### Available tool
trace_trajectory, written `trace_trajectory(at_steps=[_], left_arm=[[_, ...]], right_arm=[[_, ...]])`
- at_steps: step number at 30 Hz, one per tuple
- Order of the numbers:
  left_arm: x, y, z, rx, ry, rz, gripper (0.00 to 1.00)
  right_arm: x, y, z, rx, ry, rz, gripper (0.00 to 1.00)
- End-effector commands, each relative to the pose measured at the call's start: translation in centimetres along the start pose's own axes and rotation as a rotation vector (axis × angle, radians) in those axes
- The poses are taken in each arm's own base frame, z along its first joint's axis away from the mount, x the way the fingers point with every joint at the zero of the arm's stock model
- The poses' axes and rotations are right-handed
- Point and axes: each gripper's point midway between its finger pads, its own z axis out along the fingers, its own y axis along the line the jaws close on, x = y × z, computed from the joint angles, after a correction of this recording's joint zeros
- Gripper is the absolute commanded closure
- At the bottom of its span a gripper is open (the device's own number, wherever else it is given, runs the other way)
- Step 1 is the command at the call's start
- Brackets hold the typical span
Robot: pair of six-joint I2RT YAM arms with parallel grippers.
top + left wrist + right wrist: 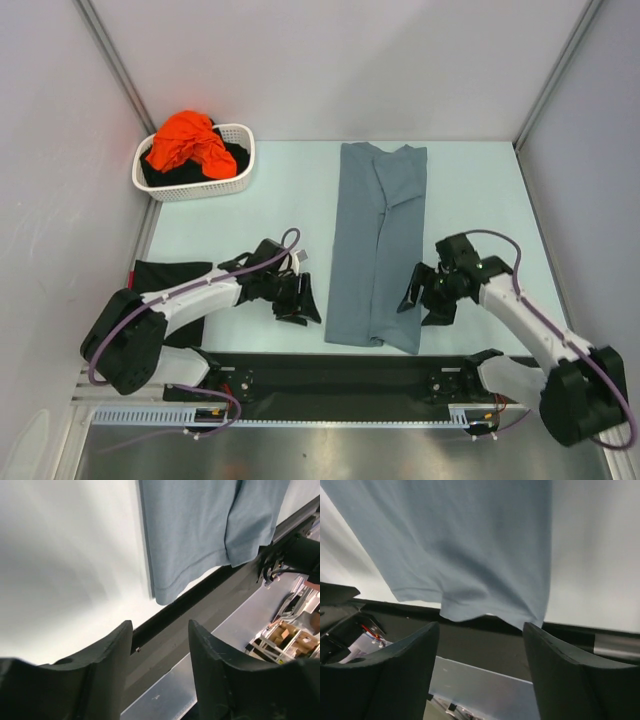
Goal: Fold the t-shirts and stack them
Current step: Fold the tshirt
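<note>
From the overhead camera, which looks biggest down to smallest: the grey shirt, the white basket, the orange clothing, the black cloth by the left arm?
1. grey shirt
2. white basket
3. orange clothing and black cloth: unsure, since the left arm hides part of the black cloth.

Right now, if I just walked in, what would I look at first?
The bright orange crumpled cloth jumps out first, heaped in the white plastic lattice basket at the far left corner of the pale table. Next comes the long grey-blue t-shirt, folded into a narrow strip down the table's middle. The left end effector and right end effector sit open and empty on either side of its near end.
</note>
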Motion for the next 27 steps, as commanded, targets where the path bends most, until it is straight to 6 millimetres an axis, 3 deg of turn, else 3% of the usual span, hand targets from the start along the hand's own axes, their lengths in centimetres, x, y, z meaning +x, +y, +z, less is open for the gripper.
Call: trace_trajectory(at_steps=[1, 3, 5, 11, 19, 27], left_arm=[[-0.2, 0.0, 0.5, 0.022, -0.010, -0.033, 0.48], [0.3, 0.5, 1.1, 0.020, 0.012, -0.054, 0.53], [0.5, 0.7, 1.6, 0.003, 0.031, -0.055, 0.56], [-0.1, 1.2, 2.4, -0.248, 0.046, 0.000, 0.53], [0.0, -0.1, 3.6, -0.297, 0.059, 0.019, 0.53], [0.4, -0.7, 4.6, -0.335, 0.095, 0.019, 0.59]], right_arm=[[1.4, -0.8, -0.6, 0.033, -0.076, 0.083, 0.28], [1.9, -1.0, -0.6, 0.022, -0.088, 0.104, 0.38], [2.6, -1.8, 0.1, 0.045, -0.073, 0.106, 0.40], [2.3, -2.7, 0.4, 0.130, -0.069, 0.070, 0.48], [2.9, -3.4, 1.6, 0.235, -0.012, 0.028, 0.47], [3.2, -2.8, 2.6, 0.248, 0.020, -0.008, 0.49]])
